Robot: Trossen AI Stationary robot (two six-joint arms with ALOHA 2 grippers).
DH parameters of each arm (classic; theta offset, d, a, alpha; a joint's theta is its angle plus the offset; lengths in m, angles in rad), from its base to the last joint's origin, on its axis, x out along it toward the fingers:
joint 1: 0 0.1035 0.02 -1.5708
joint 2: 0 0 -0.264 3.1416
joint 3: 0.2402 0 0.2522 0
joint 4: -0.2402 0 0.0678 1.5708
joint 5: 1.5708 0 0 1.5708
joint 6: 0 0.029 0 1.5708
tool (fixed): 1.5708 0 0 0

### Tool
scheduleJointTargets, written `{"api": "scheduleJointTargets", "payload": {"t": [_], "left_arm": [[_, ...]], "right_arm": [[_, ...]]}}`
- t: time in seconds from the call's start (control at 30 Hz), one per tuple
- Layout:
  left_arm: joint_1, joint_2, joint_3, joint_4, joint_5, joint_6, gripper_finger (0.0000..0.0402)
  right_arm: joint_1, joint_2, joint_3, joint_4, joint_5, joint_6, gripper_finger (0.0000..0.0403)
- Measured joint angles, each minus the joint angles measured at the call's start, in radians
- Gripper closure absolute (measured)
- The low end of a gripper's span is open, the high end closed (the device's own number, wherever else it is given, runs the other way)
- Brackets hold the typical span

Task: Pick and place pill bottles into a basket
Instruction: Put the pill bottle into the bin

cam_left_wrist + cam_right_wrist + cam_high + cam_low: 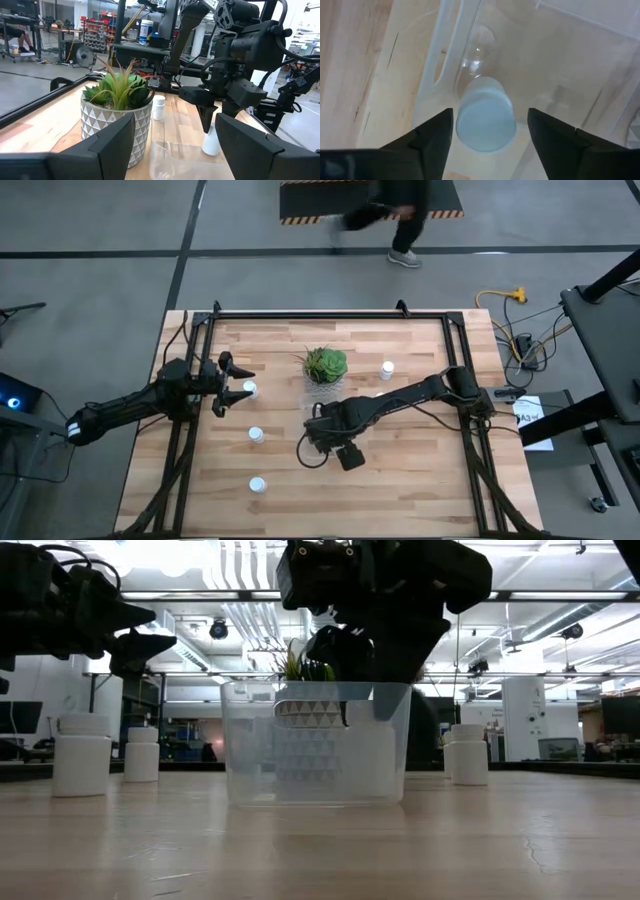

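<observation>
My right gripper (490,145) points down into the clear basket (250,755), which stands in front of the potted plant (325,364). Its fingers are open. A white pill bottle (485,120) lies just below and between them, with a gap on each side. The left wrist view shows this bottle (211,141) tilted under the fingertips, inside the basket. Three more bottles (250,389) (256,434) (258,484) stand on the table's left half, and another (387,368) stands right of the plant. My left gripper (238,382) hangs open and level at the left, beside the first of these.
The plant in its white patterned pot (116,120) stands right behind the basket's far side. A black frame (330,313) runs around the table. A person (400,220) walks on the floor beyond the far edge. Bare wood lies along the near edge.
</observation>
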Motion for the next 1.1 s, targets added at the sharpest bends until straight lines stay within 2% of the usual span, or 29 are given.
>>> {"api": "scheduleJointTargets", "payload": {"t": [0.3, 0.87, 1.1], "left_arm": [[0.000, 0.000, 0.000, 0.000, 0.000, 0.000, 0.0143], [0.000, 0.001, 0.000, 0.000, 0.000, 0.000, 0.0143], [0.000, 0.001, 0.000, 0.000, 0.000, 0.000, 0.0143]], "right_arm": [[0.000, -0.011, 0.043, -0.016, -0.002, -0.004, 0.0146], [-0.012, -0.017, 0.298, -0.233, -0.021, -0.007, 0.0148], [-0.024, -0.080, 0.284, -0.257, -0.039, 0.004, 0.0151]]}}
